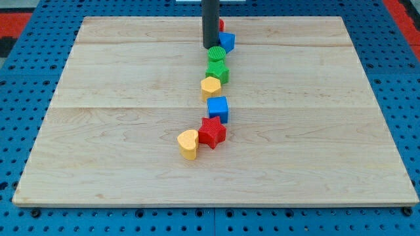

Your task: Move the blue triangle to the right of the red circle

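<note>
The blue triangle [228, 42] lies near the board's top middle. The red circle [221, 25] is just above it, mostly hidden behind my rod, only a red sliver showing. My tip [210, 46] is down on the board right at the blue triangle's left side, just above the green circle [216, 54]. I cannot tell whether the tip touches the triangle.
A column of blocks runs down from the tip: green circle, green star [218, 71], yellow hexagon [210, 86], blue cube [218, 108], red star [212, 132], yellow heart [188, 143]. The wooden board [98, 131] sits on a blue pegboard [20, 98].
</note>
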You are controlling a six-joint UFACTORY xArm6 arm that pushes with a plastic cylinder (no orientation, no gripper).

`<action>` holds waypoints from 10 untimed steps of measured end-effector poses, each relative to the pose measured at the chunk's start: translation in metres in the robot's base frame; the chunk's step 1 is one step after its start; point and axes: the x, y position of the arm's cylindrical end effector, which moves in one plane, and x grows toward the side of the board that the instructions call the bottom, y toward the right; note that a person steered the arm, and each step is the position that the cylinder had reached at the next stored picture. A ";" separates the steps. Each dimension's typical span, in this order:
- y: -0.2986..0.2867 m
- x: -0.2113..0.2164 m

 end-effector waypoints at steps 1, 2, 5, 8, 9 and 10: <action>0.024 0.000; 0.053 0.013; 0.068 -0.020; 0.070 0.041; 0.035 0.052; -0.027 0.018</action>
